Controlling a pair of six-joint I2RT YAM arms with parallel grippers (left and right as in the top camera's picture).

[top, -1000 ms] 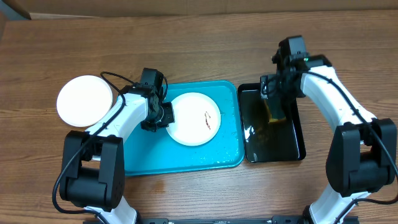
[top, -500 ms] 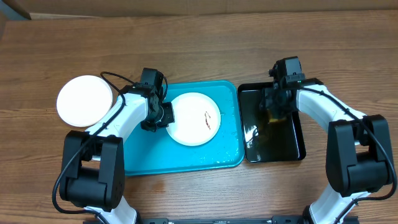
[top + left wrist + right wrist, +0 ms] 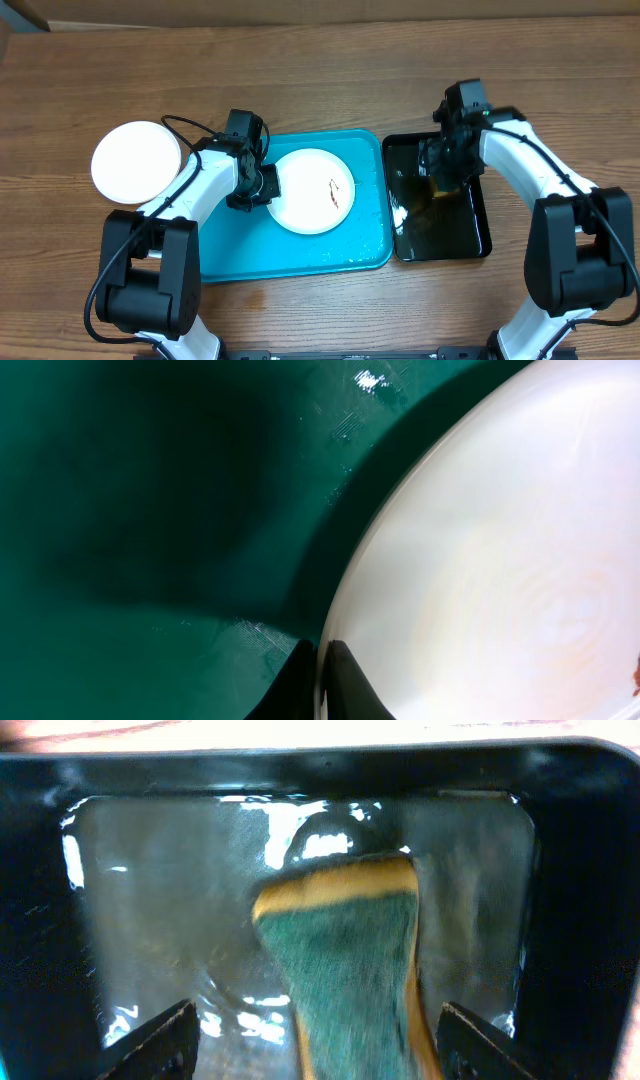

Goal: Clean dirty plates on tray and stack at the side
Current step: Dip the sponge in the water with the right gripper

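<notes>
A white plate (image 3: 318, 197) with a small brown smear (image 3: 333, 190) lies on the turquoise tray (image 3: 300, 250). My left gripper (image 3: 262, 186) is shut on the plate's left rim; in the left wrist view the two dark fingertips (image 3: 320, 652) pinch the plate's edge (image 3: 480, 560) over the tray floor (image 3: 150, 510). Another white plate (image 3: 135, 162) sits on the table left of the tray. My right gripper (image 3: 441, 168) hangs open over the black tray (image 3: 470, 235). The green and yellow sponge (image 3: 350, 960) lies in water between its spread fingers (image 3: 165, 1040), touching neither.
The black tray (image 3: 40, 920) holds shallow water and stands right beside the turquoise tray's right edge. Water drops glint on the turquoise tray floor near its right side (image 3: 375, 235). Bare wooden table (image 3: 320, 90) surrounds both trays.
The right gripper dropped lower over the sponge in the black tray and narrowed its jaws a little. The left gripper and its plate have not moved.
</notes>
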